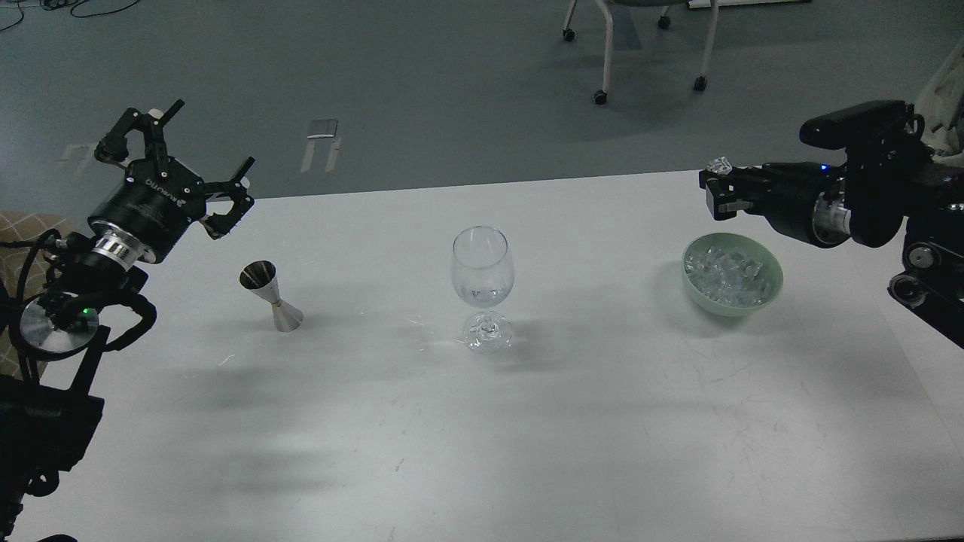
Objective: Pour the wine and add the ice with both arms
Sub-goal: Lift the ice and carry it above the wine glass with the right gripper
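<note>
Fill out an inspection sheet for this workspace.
Surface: white table, scuffed.
Job's things: clear stemmed wine glass upright at centre, a little clear liquid inside; pale green bowl of clear ice cubes at right; steel hourglass jigger at left.
Clutter: nothing seen.
Grippers: left gripper open, empty; right gripper shut on one ice cube.
Cables: black loops on left arm.
Surroundings: grey floor, wheeled chair legs.
</note>
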{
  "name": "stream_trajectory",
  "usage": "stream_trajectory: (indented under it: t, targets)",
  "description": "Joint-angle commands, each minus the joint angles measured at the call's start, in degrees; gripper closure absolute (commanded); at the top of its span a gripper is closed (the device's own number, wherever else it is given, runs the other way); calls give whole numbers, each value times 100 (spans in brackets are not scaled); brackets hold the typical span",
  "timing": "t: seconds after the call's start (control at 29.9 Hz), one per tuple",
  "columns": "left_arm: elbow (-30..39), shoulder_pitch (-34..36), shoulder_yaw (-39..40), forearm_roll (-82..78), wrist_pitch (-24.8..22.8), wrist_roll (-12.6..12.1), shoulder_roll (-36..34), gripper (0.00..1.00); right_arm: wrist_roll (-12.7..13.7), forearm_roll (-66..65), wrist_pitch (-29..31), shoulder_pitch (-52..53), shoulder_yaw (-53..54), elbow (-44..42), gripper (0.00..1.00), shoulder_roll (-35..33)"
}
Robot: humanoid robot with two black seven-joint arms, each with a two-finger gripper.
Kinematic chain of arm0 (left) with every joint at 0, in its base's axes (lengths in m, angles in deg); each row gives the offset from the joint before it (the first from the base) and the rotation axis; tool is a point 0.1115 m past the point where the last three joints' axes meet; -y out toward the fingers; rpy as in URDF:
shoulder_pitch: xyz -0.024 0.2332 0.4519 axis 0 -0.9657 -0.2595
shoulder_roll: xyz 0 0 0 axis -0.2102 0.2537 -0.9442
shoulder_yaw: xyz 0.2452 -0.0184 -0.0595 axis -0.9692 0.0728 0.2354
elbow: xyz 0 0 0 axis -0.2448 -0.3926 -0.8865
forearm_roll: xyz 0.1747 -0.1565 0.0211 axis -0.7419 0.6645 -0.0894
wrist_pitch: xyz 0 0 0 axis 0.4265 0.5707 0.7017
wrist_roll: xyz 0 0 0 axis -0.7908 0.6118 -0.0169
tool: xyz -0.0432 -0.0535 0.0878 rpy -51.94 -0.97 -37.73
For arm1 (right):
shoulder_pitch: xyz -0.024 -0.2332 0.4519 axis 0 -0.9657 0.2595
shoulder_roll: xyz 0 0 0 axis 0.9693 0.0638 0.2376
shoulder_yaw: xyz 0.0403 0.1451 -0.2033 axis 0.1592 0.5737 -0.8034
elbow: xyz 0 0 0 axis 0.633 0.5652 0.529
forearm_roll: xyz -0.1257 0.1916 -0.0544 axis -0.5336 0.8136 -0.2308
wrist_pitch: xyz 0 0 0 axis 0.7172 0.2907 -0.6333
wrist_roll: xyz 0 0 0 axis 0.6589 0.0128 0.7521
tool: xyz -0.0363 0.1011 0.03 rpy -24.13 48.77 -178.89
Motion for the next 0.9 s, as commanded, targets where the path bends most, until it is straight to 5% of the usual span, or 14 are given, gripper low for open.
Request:
stream_trajectory:
  t: [0.0, 0.6, 0.87]
  targets:
    - [1, 1, -6, 0, 0, 0, -3, 2, 0, -6, 1, 111, 75, 266, 88, 216]
    - [10, -8, 11, 0, 9, 0, -12, 2, 18, -41, 27, 559, 14, 609, 88, 1877]
    - [10, -8, 29, 9, 0, 0, -21, 2, 387, -85, 27, 726, -434, 565, 87, 2361]
